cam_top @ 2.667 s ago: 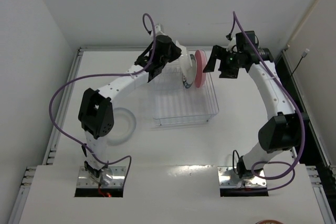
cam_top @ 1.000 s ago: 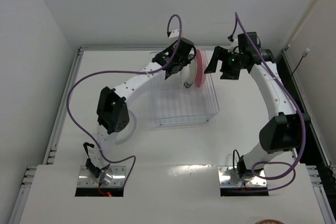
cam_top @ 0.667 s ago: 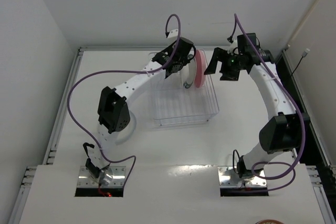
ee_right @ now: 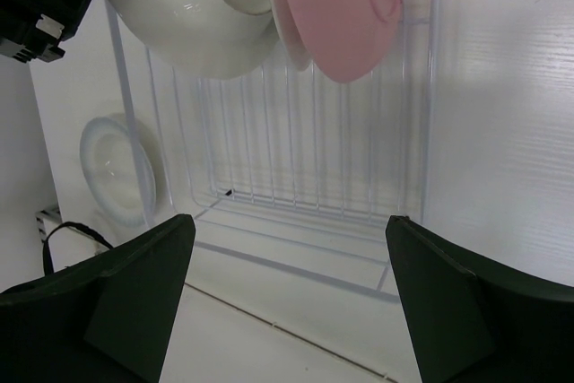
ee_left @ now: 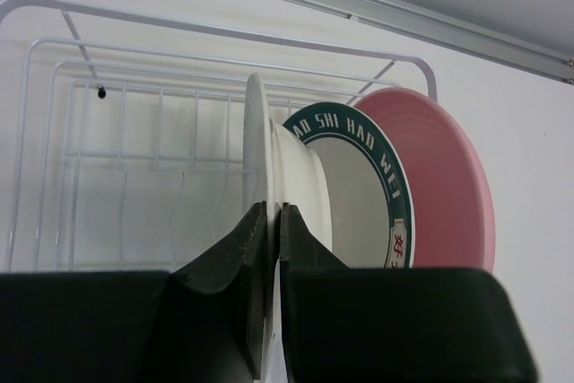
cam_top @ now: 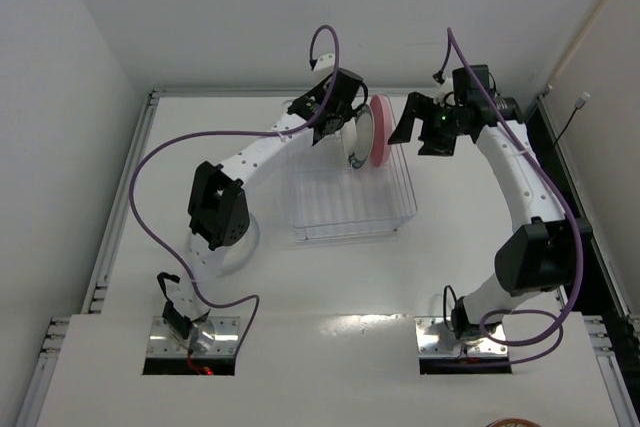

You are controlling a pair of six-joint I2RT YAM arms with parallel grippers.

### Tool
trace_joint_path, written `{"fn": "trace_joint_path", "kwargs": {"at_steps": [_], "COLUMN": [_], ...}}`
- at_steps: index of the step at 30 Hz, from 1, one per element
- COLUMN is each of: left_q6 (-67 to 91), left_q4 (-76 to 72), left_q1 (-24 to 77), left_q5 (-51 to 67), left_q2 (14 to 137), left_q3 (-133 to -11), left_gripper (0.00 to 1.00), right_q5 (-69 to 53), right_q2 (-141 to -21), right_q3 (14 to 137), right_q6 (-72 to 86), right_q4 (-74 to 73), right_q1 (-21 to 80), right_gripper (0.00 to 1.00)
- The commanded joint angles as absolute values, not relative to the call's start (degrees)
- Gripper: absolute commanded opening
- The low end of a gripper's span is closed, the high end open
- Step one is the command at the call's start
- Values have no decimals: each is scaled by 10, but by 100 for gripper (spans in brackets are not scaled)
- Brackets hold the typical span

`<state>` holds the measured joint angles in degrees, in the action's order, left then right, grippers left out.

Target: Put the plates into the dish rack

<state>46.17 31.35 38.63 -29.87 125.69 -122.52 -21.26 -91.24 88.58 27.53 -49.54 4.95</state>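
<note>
Left jaws clamped on pale plate (ee_left: 296, 177) by its rim, upright at rack (cam_top: 345, 202) far end beside teal-rimmed plate (ee_left: 359, 195) and pink plate (ee_left: 448, 195), right jaws spread wide right of rack, clear plate (ee_right: 117, 168) flat on surface (cam_top: 400, 287), left.

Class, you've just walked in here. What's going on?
The left gripper is shut on the rim of a pale plate, holding it upright at the dish rack beside the teal-rimmed plate, with the pink plate beyond. The right gripper hangs open near the rack, holding nothing. One clear plate lies on the table, not yet loaded.
</note>
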Motion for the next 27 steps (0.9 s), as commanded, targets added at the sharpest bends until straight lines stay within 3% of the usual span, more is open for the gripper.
{"fn": "trace_joint_path", "kwargs": {"at_steps": [1, 5, 9, 21, 27], "left_q6": [428, 421, 416, 386, 373], "left_q4": [444, 444, 444, 426, 426], "left_q1": [385, 385, 385, 385, 390], "left_q5": [-288, -288, -294, -299, -309], "left_q2": [1292, 1292, 1280, 1263, 1263], "left_q3": [-1197, -1186, -1175, -1139, -1144], "left_gripper": [0, 0, 0, 0, 0], "right_q5": [-224, -205, -99, -48, -83], "right_q2": [-891, -891, -913, -1020, -1034], "right_q3": [883, 878, 878, 867, 834], "right_q6": [283, 283, 289, 259, 254], "right_q4": [-477, -482, -527, -511, -462], "right_q1": [47, 47, 41, 36, 36], "right_gripper": [86, 86, 84, 52, 46]}}
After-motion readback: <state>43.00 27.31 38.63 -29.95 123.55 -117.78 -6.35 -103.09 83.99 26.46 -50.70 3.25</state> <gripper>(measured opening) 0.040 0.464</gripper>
